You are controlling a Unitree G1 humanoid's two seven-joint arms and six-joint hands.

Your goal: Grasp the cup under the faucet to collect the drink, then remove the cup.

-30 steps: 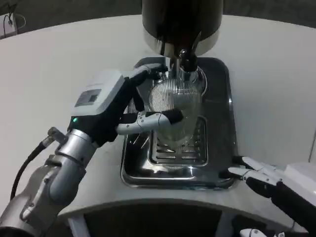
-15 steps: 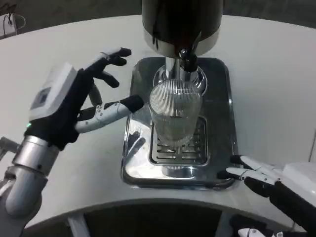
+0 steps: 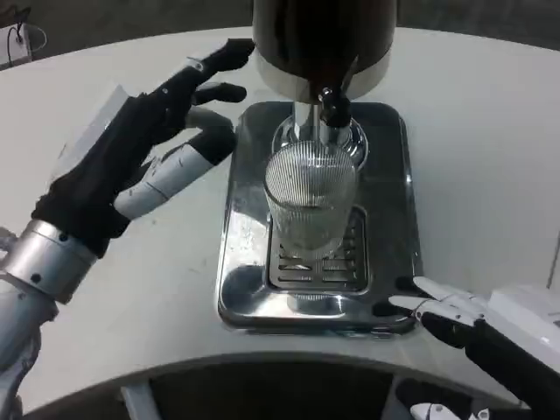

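Head view: the ribbed clear cup (image 3: 311, 203) stands upright on the slotted grate (image 3: 317, 262) of a shiny metal drip tray (image 3: 389, 219), toward the tray's near half and near its middle from side to side. Directly above the cup's mouth hangs the faucet (image 3: 331, 107), a dark spout with a metal collar, coming down from the black dispenser body (image 3: 319, 39) at the far edge of the tray. The cup's rim sits just under the spout tip; whether they touch cannot be told. Some liquid seems to lie in the lower part of the cup, but the ribbing makes it hard to read.

The left hand (image 3: 144, 153) is raised over the white table (image 3: 490, 131) just beside the tray's left edge, apart from the cup. Its fingers are spread and hold nothing: the upper fingertips reach toward the dispenser's left side near the tray's far-left corner, and a lower white finger with a dark tip points at the tray's left rim. The silver forearm runs off toward the table's near-left edge.

The right hand (image 3: 477, 328) hovers well above the table's near-right edge, just beside the tray's near-right corner. Its white fingers (image 3: 437, 302) stretch out toward that corner, separated and holding nothing; contact with the tray rim cannot be told.
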